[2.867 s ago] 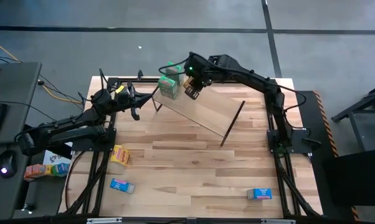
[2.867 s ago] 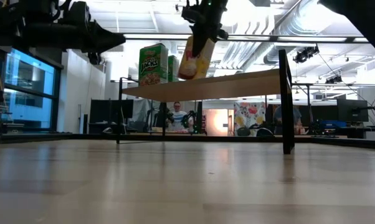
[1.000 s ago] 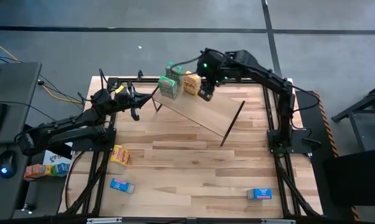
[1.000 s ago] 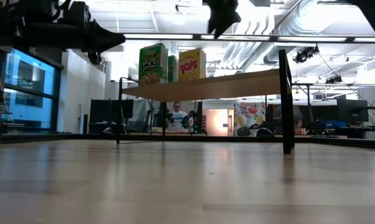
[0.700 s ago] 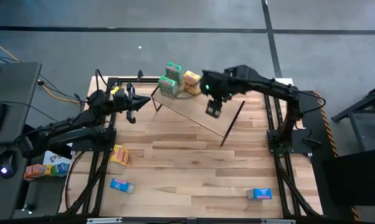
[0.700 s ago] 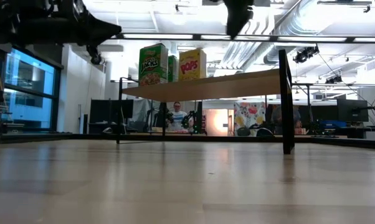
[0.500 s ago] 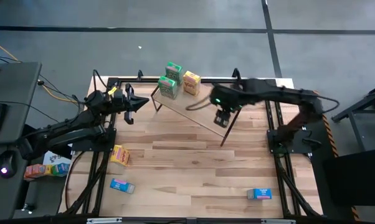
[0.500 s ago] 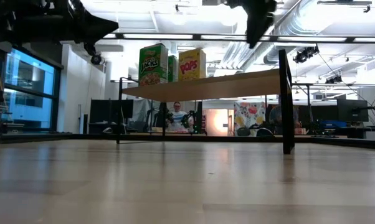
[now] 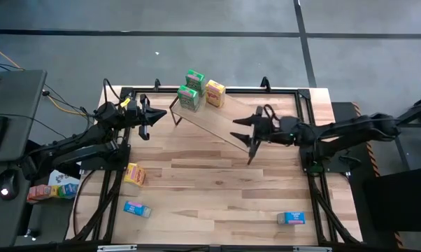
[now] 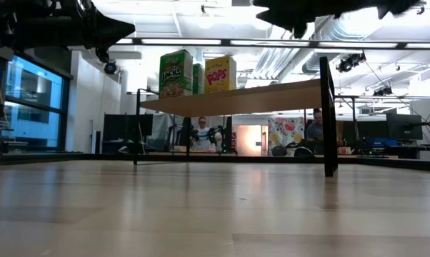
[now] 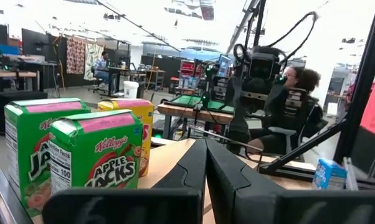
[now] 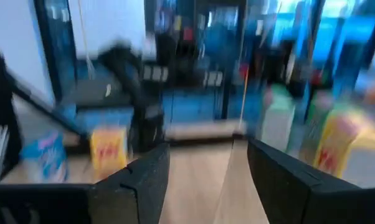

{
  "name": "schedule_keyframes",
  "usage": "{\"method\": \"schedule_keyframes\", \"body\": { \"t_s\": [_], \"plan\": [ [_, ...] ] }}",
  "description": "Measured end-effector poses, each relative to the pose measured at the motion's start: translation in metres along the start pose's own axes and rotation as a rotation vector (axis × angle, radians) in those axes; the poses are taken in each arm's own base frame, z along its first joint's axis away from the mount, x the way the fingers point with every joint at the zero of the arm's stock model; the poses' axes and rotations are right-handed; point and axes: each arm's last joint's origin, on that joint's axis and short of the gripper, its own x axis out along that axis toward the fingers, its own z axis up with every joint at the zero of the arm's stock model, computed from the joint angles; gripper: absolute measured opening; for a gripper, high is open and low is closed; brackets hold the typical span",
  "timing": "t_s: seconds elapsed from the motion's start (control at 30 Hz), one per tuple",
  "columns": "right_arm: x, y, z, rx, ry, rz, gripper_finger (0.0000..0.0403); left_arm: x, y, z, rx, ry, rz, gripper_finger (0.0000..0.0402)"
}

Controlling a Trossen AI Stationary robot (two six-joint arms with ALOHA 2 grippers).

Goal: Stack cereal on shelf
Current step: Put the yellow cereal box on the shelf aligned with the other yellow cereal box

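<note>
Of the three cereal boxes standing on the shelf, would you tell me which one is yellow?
The yellow box is the one at the right of the group on the shelf, nearest the right arm; the other two boxes are green.

Right end effector (image 9: 247,130) agape, empty

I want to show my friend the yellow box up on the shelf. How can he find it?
Find the shelf, the light-wood board slanting across the far part of the table. Three boxes stand at its far left end. Two are green; the yellow box is the only yellow one there, standing rightmost.
</note>
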Motion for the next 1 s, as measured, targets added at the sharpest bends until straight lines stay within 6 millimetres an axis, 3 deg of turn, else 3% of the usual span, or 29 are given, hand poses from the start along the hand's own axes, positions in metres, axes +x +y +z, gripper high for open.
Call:
{"method": "schedule_keyframes", "body": {
  "t_s": [0.1,0.33,0.53,0.67,1.0],
  "plan": [
    [-0.005,-0.003,-0.008,-0.025,-0.082,0.002,0.0209,0.000,0.000,0.000,0.016,0.000,0.000,0.0000],
    [-0.006,-0.004,-0.021,-0.053,0.009,0.005,0.0209,0.000,0.000,0.000,0.043,-0.002,0.001,0.0000],
    [-0.006,-0.006,-0.019,-0.094,-0.017,-0.030,0.0209,0.000,0.001,0.003,0.062,-0.030,0.042,0.0009],
    [-0.005,-0.010,-0.019,-0.076,-0.017,-0.045,0.0209,0.000,0.001,0.003,0.061,-0.031,0.053,0.0053],
    [-0.005,-0.011,-0.019,-0.035,-0.011,-0.049,0.0209,0.000,0.000,0.002,0.010,-0.026,0.007,0.0225]
  ]
}}
